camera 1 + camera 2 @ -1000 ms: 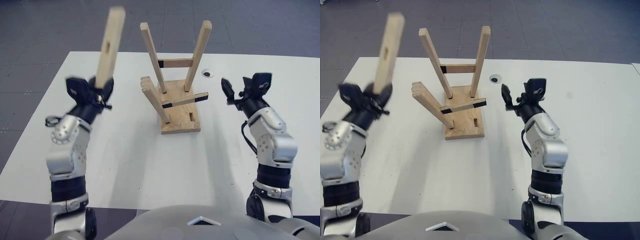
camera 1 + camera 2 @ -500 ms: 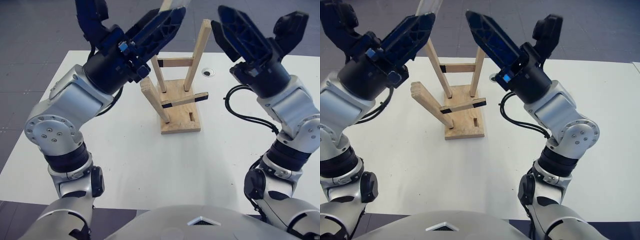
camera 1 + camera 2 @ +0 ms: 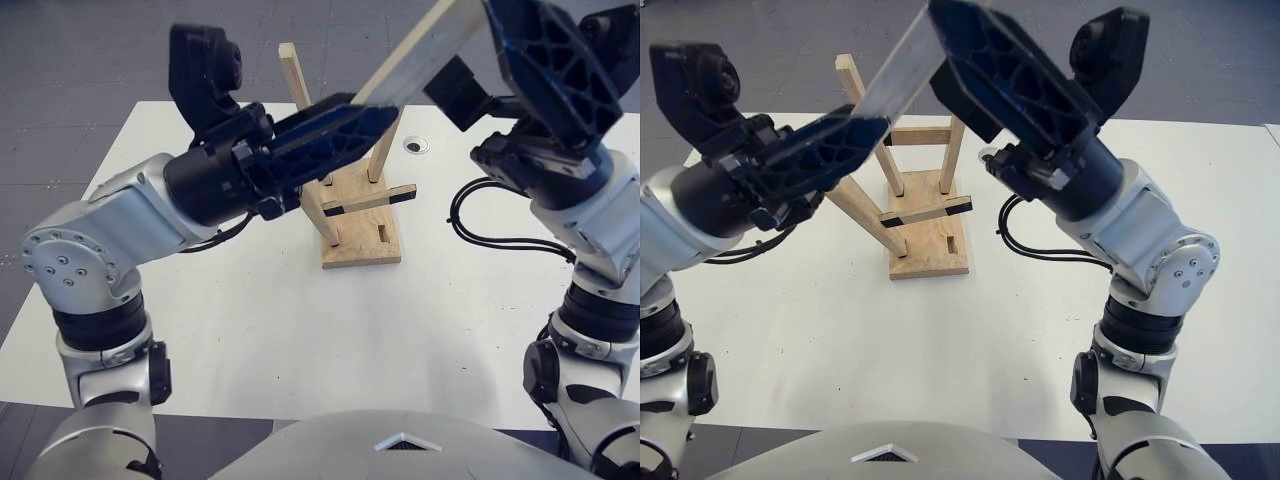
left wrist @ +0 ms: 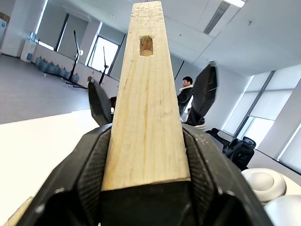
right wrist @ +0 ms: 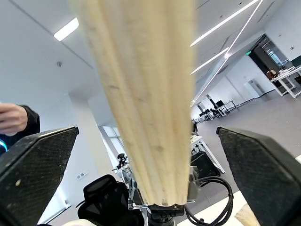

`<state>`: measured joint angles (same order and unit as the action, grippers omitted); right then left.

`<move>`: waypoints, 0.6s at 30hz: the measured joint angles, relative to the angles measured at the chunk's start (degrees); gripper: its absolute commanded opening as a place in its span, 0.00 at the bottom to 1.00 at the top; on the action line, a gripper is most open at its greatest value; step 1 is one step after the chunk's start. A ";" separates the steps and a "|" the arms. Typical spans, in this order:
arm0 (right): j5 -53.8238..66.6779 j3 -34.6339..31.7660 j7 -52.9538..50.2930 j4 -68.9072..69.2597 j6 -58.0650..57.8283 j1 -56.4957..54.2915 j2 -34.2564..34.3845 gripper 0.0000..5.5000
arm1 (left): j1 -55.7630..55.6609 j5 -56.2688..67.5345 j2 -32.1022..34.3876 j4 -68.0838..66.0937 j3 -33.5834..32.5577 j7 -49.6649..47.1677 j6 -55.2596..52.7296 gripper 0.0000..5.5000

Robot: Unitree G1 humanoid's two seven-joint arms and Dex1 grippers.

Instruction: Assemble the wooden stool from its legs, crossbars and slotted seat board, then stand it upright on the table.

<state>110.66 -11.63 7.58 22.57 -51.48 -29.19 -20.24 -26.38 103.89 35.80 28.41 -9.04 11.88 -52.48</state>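
1. Left gripper (image 4: 146, 160) jaws are clamped tight on the loose wooden leg (image 3: 420, 55), which slants up across the upper centre of the left eye view.
2. Right gripper (image 5: 148, 141) jaws stand wide apart, one finger on either side of that leg's far end.
3. Down at centre frame, the seat board (image 3: 360, 240) lies flat on the white table (image 3: 250, 320), with three fitted legs (image 3: 296, 75) poking upward and crossbars (image 3: 352, 126) between them.

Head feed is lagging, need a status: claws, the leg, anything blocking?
Left claw shut on loose leg, held above table. Right claw open around leg's far end. Seat board flat, three legs fitted; empty slot unobstructed.
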 measured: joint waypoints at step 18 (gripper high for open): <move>-0.35 3.92 5.36 0.09 0.59 1.16 -7.36 0.39 | 1.56 0.40 7.14 -0.06 0.43 7.00 -1.07 0.37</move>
<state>110.31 -7.72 12.94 22.66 -50.88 -28.03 -27.61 -24.81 104.29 42.94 28.34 -8.61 18.88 -53.55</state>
